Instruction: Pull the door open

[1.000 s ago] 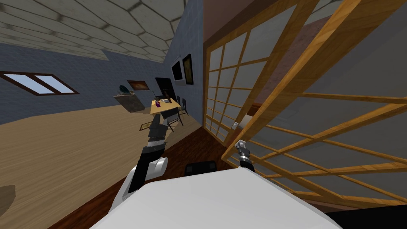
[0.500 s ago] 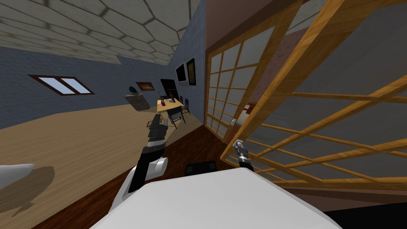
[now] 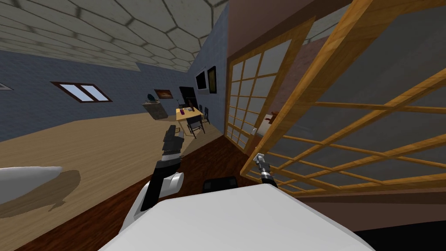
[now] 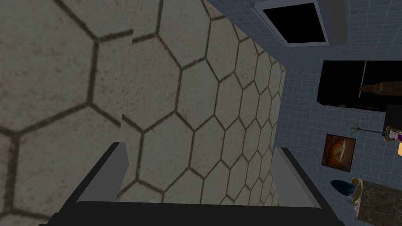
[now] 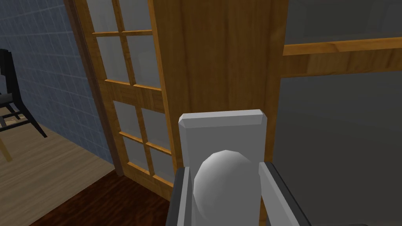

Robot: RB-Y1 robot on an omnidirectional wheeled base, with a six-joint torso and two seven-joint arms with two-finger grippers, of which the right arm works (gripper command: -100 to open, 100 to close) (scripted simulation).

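Since the earlier frame, my view has swung and the wooden door (image 3: 300, 91), right of centre, gapes wider. My right gripper (image 5: 224, 168) pinches its grey knob (image 5: 225, 192), dead ahead on the door's upright stile; my left gripper (image 4: 200, 147), spread, hangs idle, farther away.

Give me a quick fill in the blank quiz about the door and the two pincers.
The right pincer is ___ on the knob.
The left pincer holds nothing and stands ___.
The door has grey panes in a frame of ___.
Missing words: shut; open; wood.
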